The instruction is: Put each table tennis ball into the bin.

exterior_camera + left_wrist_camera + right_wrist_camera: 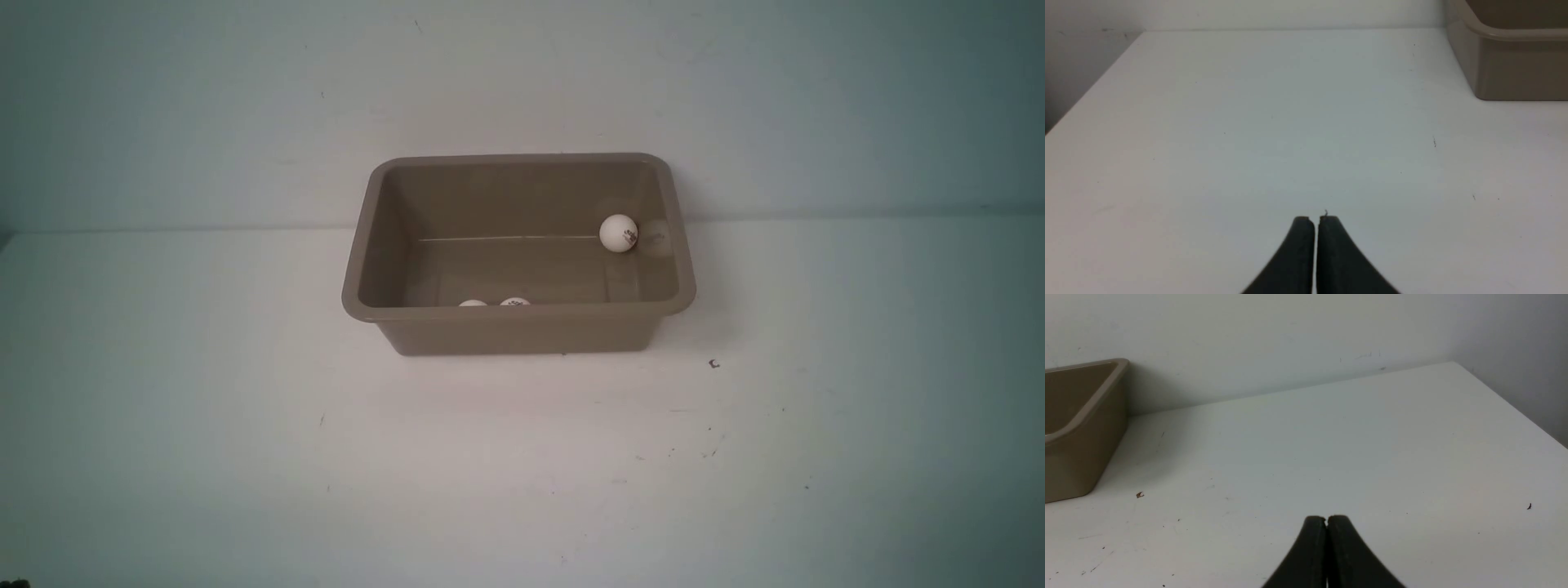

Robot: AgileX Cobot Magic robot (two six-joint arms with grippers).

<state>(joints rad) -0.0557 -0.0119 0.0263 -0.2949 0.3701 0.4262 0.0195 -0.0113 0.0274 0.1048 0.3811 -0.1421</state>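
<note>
Taupe-brown plastic bin (522,335) sits upright on the counter (522,457), long axis running left-right across the front view, ahead of both arms. All three balls are inside it: one ball (619,233) at the far right corner area, by the right wall; two more (473,303) (515,302) close together behind the near wall, mostly hidden by the rim. Left pincer (1316,220) closed, nothing in it, bin ahead and to its right. Right pincer (1327,520) closed too, empty, bin ahead and to its left. Neither touches bin or balls; both well apart from them. Which arm is nearer, can't tell for sure. Ball has no long axis, so no grip angle to match. Task looks done; next move probably none, both arms just resting. If a ball did need shifting, the far-right one would suit the right arm.
</note>
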